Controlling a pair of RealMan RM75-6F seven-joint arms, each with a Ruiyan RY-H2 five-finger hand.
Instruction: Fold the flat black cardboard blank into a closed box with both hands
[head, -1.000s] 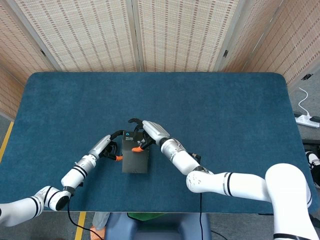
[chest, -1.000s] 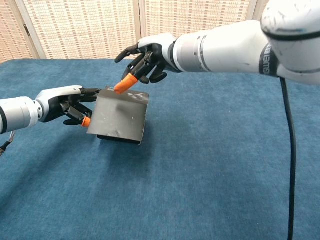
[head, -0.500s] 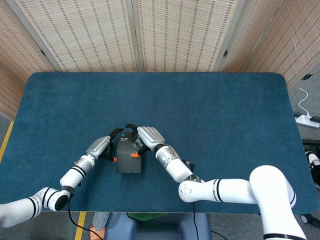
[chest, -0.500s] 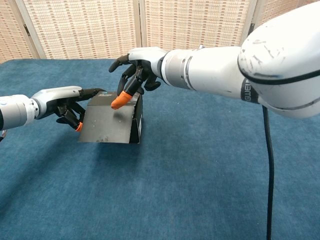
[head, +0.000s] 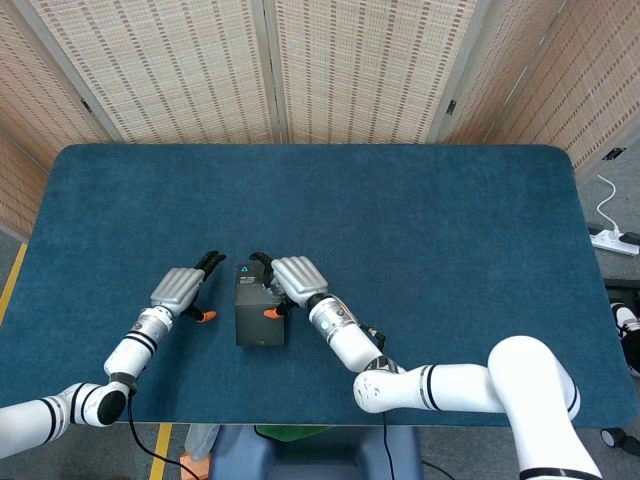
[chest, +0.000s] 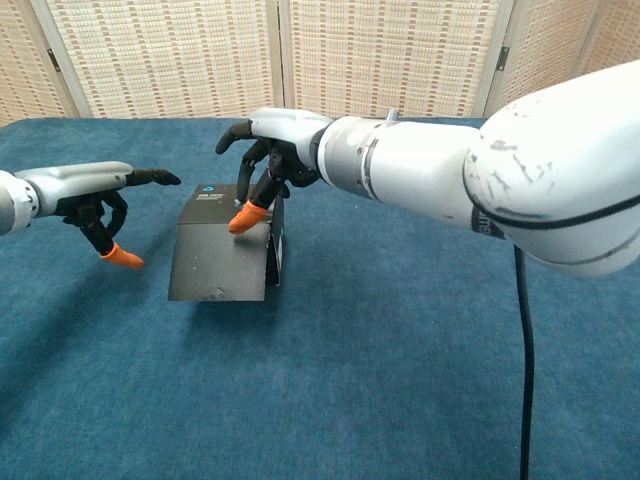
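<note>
The black cardboard box (head: 258, 314) (chest: 220, 255) stands folded on the blue table, its top flap down and a small blue logo near its far edge. My right hand (head: 290, 280) (chest: 270, 160) rests on the box top, pressing it with an orange-tipped finger (chest: 241, 216). My left hand (head: 180, 290) (chest: 95, 195) hovers left of the box, apart from it, holding nothing, with one finger pointing toward the box and the others curled.
The blue table (head: 420, 220) (chest: 420, 380) stretches wide to the right and back. Woven screens (head: 270, 60) stand behind it. A white power strip (head: 615, 238) lies on the floor at the right.
My left hand has let go of the box and drawn back to the left. The box has settled flatter under my right hand.
</note>
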